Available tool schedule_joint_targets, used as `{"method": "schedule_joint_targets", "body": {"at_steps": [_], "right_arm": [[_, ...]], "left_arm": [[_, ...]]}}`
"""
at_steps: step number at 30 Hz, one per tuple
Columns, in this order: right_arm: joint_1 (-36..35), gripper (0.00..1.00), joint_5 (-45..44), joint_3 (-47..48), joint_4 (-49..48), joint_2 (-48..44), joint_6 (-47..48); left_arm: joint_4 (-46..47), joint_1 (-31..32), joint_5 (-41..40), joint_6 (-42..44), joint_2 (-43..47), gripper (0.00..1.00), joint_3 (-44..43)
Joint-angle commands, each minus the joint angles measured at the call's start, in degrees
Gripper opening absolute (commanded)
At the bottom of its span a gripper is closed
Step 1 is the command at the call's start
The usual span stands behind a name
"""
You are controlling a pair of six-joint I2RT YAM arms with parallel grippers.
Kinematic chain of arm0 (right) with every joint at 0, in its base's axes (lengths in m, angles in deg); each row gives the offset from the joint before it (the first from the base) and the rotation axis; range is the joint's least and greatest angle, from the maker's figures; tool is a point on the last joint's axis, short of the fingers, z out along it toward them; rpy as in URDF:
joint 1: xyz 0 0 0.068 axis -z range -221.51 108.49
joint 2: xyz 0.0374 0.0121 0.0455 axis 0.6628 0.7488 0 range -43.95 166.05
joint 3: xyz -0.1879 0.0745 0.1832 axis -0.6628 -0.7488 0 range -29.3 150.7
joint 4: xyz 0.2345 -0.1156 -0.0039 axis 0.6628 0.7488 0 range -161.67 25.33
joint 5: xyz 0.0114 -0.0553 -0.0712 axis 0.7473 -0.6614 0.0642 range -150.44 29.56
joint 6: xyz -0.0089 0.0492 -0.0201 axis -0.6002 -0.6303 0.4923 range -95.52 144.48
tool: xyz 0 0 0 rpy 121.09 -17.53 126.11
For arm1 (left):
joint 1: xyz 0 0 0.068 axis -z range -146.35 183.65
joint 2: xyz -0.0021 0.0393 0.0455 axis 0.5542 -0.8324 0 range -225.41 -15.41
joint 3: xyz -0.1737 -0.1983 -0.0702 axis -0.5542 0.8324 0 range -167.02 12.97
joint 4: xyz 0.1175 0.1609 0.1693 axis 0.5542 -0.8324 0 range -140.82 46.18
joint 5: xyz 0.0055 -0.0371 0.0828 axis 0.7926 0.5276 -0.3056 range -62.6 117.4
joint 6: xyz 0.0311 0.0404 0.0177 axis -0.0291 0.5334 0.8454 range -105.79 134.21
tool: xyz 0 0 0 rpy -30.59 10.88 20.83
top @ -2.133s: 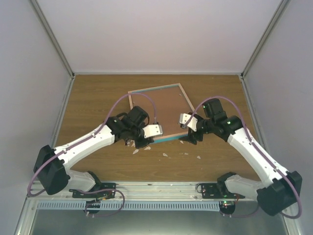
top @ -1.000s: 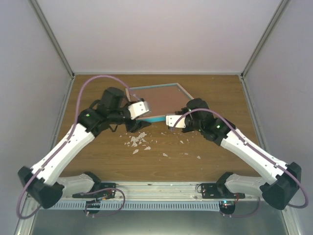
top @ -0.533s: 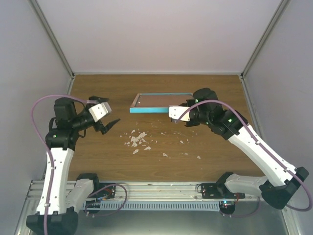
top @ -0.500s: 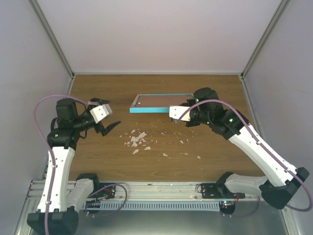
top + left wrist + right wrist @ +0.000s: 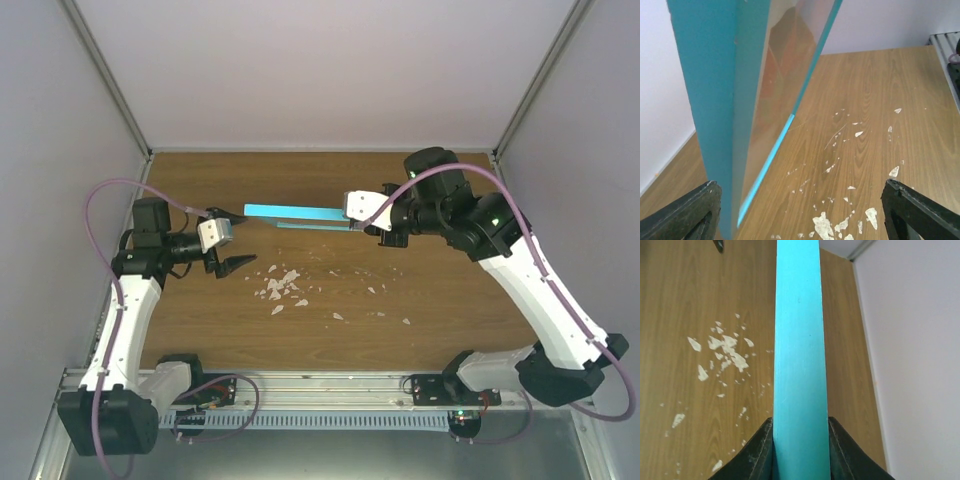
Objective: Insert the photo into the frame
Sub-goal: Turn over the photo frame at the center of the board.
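Frame (image 5: 297, 213) turned on edge over the far half of the bench, about midway between its left and right edges, a thin teal strip from above. Right end clamped in the right gripper (image 5: 356, 220), fingers (image 5: 756, 452) pressed against both faces. Left end lying within the spread fingers (image 5: 920, 215) of the left gripper (image 5: 232, 239), close by one finger, contact not clear, nothing grasped. Nearer the front edge, white flakes (image 5: 281, 285) scattered on the wood.

The right pincer (image 5: 800, 442) clamps the frame (image 5: 799, 340) by its teal edge, which runs straight up the view. White flakes (image 5: 727, 347) lie scattered on the wooden tabletop (image 5: 680, 295) to its left.
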Motion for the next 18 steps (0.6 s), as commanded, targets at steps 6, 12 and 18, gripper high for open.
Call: {"method": "schedule_joint_targets", "body": {"at_steps": [6, 12, 18], "right_arm": [[0.03, 0.01, 11.78, 6.64, 0.92, -0.76, -3.32], [-0.05, 0.01, 14.65, 9.26, 1.24, -0.47, -4.32], [0.50, 0.01, 14.59, 10.31, 0.09, 0.65, -5.98]], "left_arm": [[8.42, 1.00, 5.80, -5.14, -2.49, 0.72, 0.69], [13.22, 3.37, 6.84, -10.35, -3.32, 0.64, 0.83], [11.48, 7.75, 11.02, -14.03, -2.47, 0.32, -1.04]]}}
